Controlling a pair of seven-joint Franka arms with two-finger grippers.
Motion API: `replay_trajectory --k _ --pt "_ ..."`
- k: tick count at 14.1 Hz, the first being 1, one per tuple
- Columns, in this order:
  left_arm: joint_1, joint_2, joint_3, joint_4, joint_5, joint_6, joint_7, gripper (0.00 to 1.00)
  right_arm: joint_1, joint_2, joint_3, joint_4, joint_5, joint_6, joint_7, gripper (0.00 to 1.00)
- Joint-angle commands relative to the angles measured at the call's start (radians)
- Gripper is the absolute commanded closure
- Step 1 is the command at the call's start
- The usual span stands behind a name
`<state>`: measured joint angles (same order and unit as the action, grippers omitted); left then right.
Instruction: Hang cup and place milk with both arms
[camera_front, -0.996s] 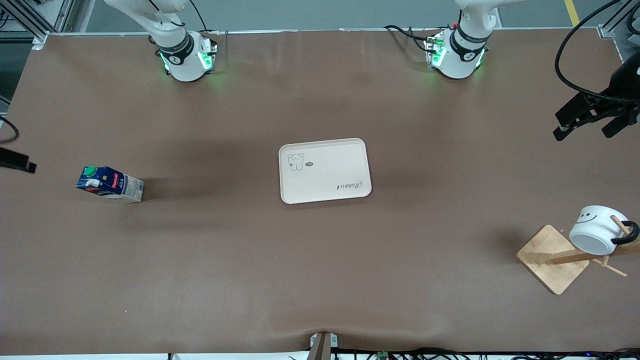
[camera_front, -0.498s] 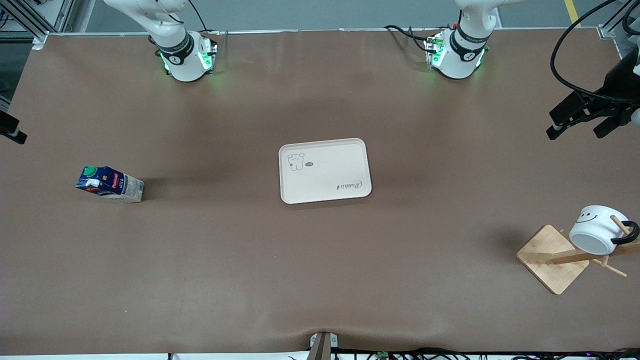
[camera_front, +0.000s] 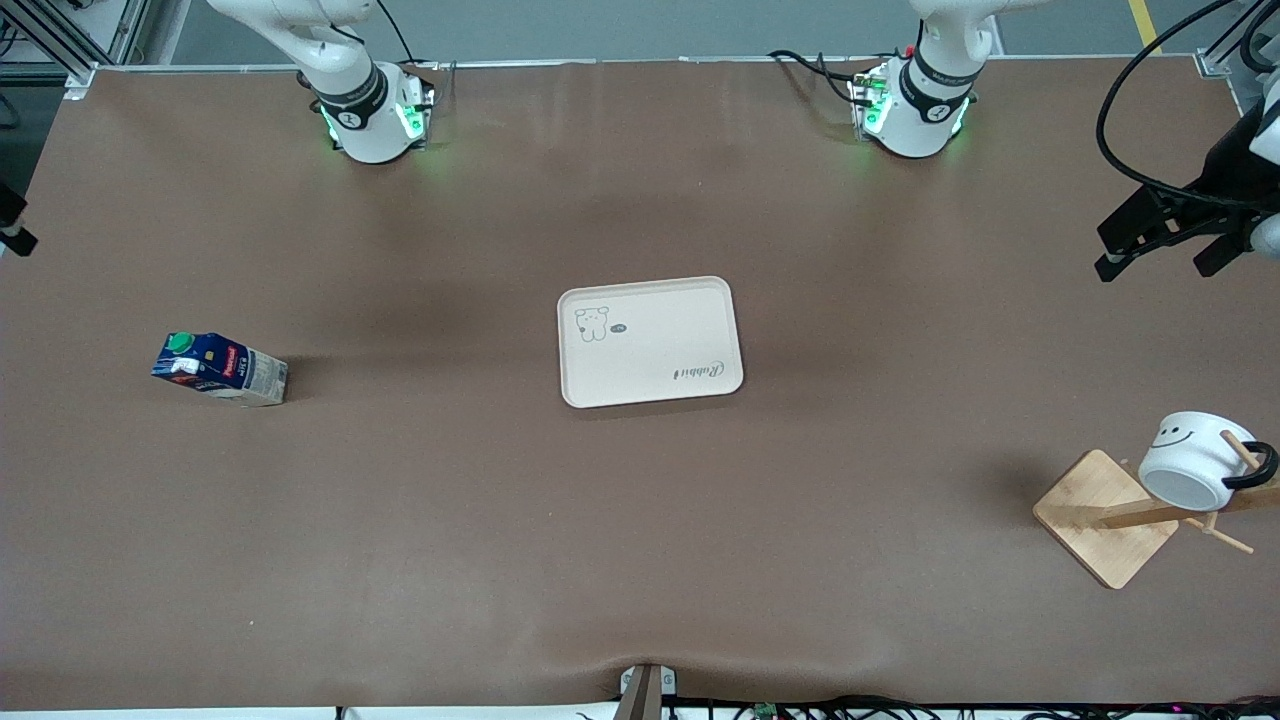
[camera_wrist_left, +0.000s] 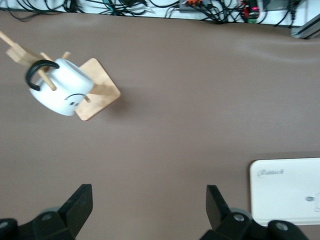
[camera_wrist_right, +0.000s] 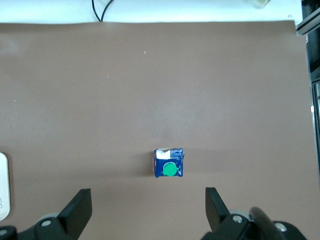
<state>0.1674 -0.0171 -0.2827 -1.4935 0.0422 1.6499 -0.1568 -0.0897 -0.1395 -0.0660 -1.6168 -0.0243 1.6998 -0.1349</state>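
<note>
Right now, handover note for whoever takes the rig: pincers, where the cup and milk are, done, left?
Left pincer: open, empty, up over the left arm's end of the table.
Right pincer: open, empty, above the small dark blue milk carton with a green cap.
Small white ceramic smiley mug with a black handle: hangs by its handle on a peg of the wooden mug rack, at the left arm's end.
Milk: upright on the brown table, toward the right arm's end; beige rectangular tray mid-table holds nothing.
Done: cup hung. Left: place the milk, presumably on the tray.
</note>
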Motion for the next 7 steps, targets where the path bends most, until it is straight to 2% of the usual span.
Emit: replay_trajectory --k 1,4,7 --pt "0.004 -0.003 -0.021 0.004 0.051 -0.091 -0.007 0.00 -0.001 0.011 0.008 0.021 -0.023 -0.057 0.003 0.00" --pt "0.012 -0.027 -0.021 -0.008 0.044 -0.165 -0.007 0.00 0.007 0.029 0.008 0.021 -0.016 -0.063 0.006 0.00" --pt "0.014 -0.044 -0.021 -0.056 0.039 -0.162 -0.024 0.00 -0.007 0.034 0.003 0.021 -0.016 -0.066 0.008 0.00"
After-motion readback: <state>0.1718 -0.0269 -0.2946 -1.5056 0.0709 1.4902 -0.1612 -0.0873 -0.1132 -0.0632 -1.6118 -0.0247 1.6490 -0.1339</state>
